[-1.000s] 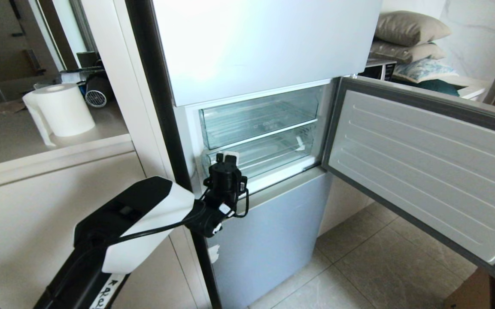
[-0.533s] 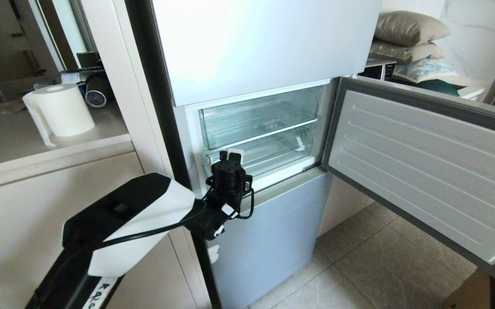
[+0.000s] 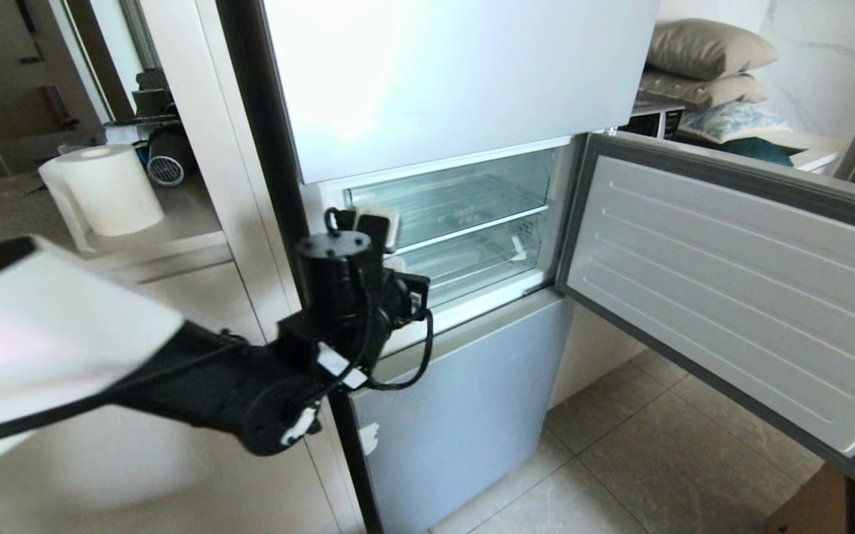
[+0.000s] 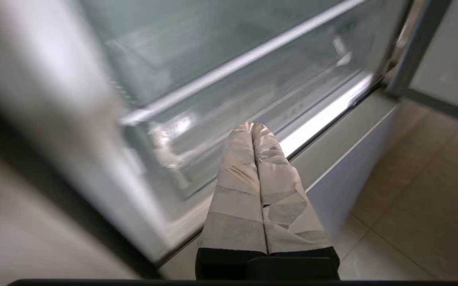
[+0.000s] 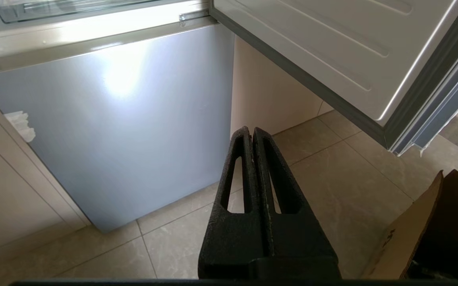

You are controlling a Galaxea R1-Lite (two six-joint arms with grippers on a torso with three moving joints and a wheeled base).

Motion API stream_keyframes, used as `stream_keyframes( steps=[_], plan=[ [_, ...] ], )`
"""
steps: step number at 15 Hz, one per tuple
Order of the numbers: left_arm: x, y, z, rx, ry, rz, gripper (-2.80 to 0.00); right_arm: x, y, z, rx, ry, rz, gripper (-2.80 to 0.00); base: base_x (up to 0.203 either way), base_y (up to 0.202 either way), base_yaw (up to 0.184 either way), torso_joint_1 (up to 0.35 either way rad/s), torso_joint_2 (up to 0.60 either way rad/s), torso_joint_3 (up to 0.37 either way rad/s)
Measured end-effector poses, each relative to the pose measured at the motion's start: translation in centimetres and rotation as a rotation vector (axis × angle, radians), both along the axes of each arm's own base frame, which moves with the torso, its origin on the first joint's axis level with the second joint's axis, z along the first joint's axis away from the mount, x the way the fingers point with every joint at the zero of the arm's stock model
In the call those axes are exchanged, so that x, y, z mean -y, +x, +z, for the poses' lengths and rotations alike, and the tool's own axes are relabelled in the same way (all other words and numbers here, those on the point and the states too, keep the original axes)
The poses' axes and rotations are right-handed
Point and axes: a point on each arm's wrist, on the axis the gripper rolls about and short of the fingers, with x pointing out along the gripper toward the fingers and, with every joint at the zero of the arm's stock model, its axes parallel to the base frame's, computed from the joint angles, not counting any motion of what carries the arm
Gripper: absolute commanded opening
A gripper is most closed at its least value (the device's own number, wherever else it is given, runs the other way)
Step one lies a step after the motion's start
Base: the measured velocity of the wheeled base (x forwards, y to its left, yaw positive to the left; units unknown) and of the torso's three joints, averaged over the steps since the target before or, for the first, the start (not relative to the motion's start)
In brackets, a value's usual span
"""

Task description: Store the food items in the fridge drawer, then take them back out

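Two clear bins sit shut inside the fridge [image 3: 464, 74], and no food item shows anywhere, so by my reading the drawer work is done: the fridge drawer [image 3: 471, 263], the lower and wider bin, is already shut again. On the far left a paper roll [image 3: 104, 189] stands on the worktop [image 3: 19, 245]. The left hand [image 3: 379, 222] hovers at the bins' left end, fingers pressed together and empty (its padded tips [image 4: 252, 129] near the drawer's front lip). Rightward, the open door [image 3: 731, 297] hems in that side; floor tiles [image 3: 620, 460] below lie free. The right hand [image 5: 250, 133] hangs low, closed, empty.
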Motion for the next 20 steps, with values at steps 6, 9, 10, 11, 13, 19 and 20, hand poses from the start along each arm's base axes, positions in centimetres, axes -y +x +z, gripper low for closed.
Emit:
stream_keyframes(
  steps=[6, 9, 10, 11, 13, 19, 20],
  plan=[
    [-14.5, -12.5, 7.5, 0.160, -0.094, 0.171, -2.80, 0.0, 0.0, 0.0, 0.001, 0.000, 0.000, -2.80, 0.000, 0.000, 0.000, 0.000, 0.00, 0.000],
    [-21.4, -19.9, 7.7, 0.241, -0.119, 0.403, -2.80, 0.0, 0.0, 0.0, 0.001, 0.000, 0.000, -2.80, 0.000, 0.000, 0.000, 0.000, 0.00, 0.000],
    [-22.4, -22.4, 6.8, 0.240, -0.108, 0.431, -2.80, 0.0, 0.0, 0.0, 0.001, 0.000, -0.001, -2.80, 0.000, 0.000, 0.000, 0.000, 0.00, 0.000],
    [-22.9, -24.5, 5.3, 0.215, -0.089, 0.423, -2.80, 0.0, 0.0, 0.0, 0.001, -0.001, 0.000, -2.80, 0.000, 0.000, 0.000, 0.000, 0.00, 0.000],
    [-23.1, -27.7, 1.0, 0.092, -0.034, 0.321, -2.80, 0.0, 0.0, 0.0, 0.001, -0.002, 0.000, -2.80, 0.000, 0.000, 0.000, 0.000, 0.00, 0.000],
    [-22.8, -32.7, -9.8, -0.187, 0.042, 0.134, -2.80, 0.0, 0.0, 0.0, 0.001, -0.002, 0.000, -2.80, 0.000, 0.000, 0.000, 0.000, 0.00, 0.000],
    [-22.8, -32.8, -10.1, -0.166, 0.011, 0.144, -2.80, 0.0, 0.0, 0.0, 0.001, -0.002, 0.000, -2.80, 0.000, 0.000, 0.000, 0.000, 0.00, 0.000]
  ],
)
